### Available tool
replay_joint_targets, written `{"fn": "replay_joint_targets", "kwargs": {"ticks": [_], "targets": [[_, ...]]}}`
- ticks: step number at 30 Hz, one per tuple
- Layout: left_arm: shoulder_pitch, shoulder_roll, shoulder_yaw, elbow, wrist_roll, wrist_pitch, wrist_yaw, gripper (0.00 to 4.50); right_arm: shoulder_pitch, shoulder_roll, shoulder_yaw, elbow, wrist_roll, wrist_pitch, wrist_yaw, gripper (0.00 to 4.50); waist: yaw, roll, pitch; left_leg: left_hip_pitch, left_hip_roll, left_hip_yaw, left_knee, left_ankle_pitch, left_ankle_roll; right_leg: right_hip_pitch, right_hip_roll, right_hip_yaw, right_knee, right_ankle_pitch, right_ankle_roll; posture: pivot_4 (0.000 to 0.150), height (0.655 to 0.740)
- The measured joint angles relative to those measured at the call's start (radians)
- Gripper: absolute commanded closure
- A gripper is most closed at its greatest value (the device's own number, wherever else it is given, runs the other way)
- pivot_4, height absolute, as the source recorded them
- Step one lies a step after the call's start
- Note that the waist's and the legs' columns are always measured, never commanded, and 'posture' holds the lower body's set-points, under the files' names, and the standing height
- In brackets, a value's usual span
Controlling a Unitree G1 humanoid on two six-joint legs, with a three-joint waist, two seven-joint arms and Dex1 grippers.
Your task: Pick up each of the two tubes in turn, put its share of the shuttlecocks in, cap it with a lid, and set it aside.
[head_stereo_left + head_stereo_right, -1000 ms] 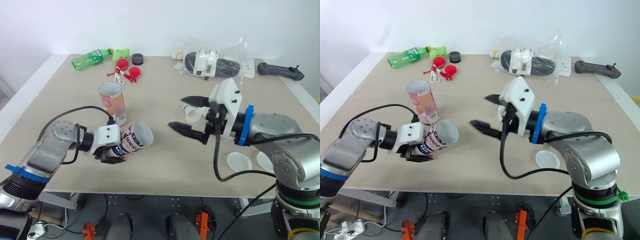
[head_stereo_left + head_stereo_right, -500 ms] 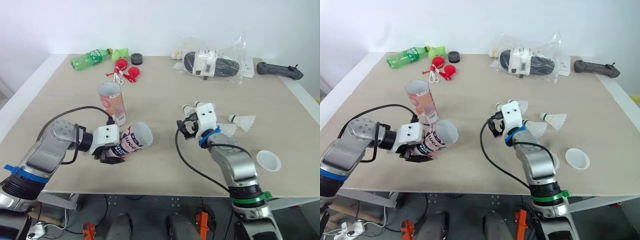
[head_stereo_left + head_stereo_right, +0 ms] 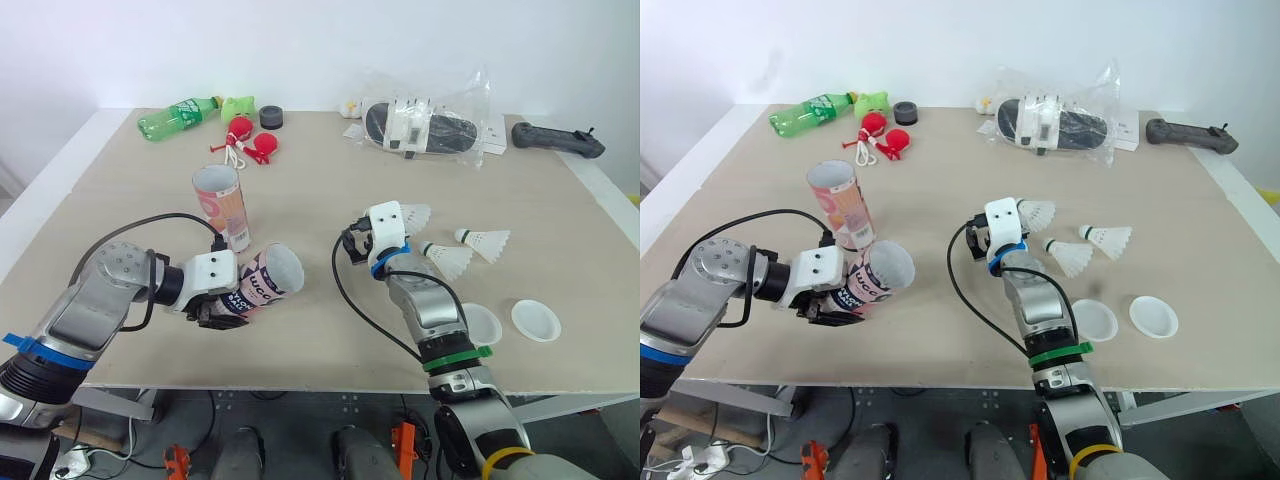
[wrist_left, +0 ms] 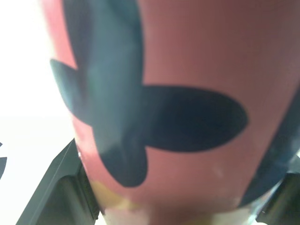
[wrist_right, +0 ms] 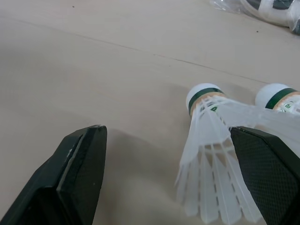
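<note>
Pink cardboard tube with dark print [image 3: 262, 285]: tilted, open mouth showing a pale inner wall. The left gripper [image 3: 213, 308] pinches its base at the front-left of the beige table [image 3: 320, 180]. The right gripper [image 5: 168, 133] is spread, with a white feather shuttlecock [image 5: 208, 145] lying between its fingers.

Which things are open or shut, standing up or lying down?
held tube: tilted, open, no lid
standing tube: upright, open, no lid
shuttlecocks: four lying on the table
lids: two lying loose on the table
left gripper: shut on held tube
right gripper: open beside a shuttlecock
</note>
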Motion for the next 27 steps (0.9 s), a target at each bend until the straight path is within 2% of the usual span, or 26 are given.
{"fn": "replay_joint_targets", "kwargs": {"ticks": [1,2,7,9,19,22,27], "targets": [[0.000,0.000,0.000,0.000,0.000,0.001,0.000,1.35,-0.004,0.002,-0.003,0.016,-0.001,-0.010,-0.005,0.78,0.000,0.000,0.000,0.000,0.000,0.000,0.000,0.000,0.000,0.000,0.000,0.000,0.000,0.000,0.000,0.150,0.7400],[0.000,0.000,0.000,-0.001,0.000,0.002,0.000,1.35,-0.006,0.003,-0.006,0.028,-0.003,-0.018,-0.008,1.22,0.000,0.000,0.000,0.000,0.000,0.000,0.000,0.000,0.000,0.000,0.000,0.000,0.000,0.000,0.000,0.150,0.7400],[0.000,0.000,0.000,-0.002,0.000,0.004,0.001,1.35,-0.008,0.007,-0.017,0.068,-0.011,-0.063,-0.012,3.75,0.000,0.000,0.000,0.000,0.000,0.000,0.000,0.000,0.000,0.000,0.000,0.000,0.000,0.000,0.000,0.150,0.7400],[0.000,0.000,0.000,-0.002,0.000,0.004,0.002,1.35,-0.008,0.008,-0.021,0.070,-0.013,-0.068,-0.014,4.36,0.000,0.000,0.000,0.000,0.000,0.000,0.000,0.000,0.000,0.000,0.000,0.000,0.000,0.000,0.000,0.150,0.7400],[0.000,-0.003,0.000,-0.001,0.001,0.003,0.004,1.35,0.000,0.019,-0.024,0.035,-0.019,-0.053,-0.017,4.36,0.000,0.000,0.000,0.000,0.000,0.000,0.000,0.000,0.000,0.000,0.000,0.000,0.000,0.000,0.000,0.150,0.7400],[-0.005,-0.008,0.000,0.007,0.001,0.003,0.004,1.35,0.008,0.036,-0.021,-0.052,-0.015,-0.007,-0.010,4.36,0.001,0.000,0.000,0.000,0.000,0.000,0.000,0.000,0.000,0.000,0.000,0.000,0.000,0.000,0.000,0.150,0.7400],[0.000,-0.012,0.003,0.006,0.001,0.003,0.008,1.35,0.058,0.063,0.030,-0.372,0.017,0.174,0.051,4.36,0.002,0.000,0.000,0.000,0.000,-0.001,0.000,0.000,0.000,0.000,0.000,0.000,0.000,-0.001,-0.001,0.150,0.7400]]}}
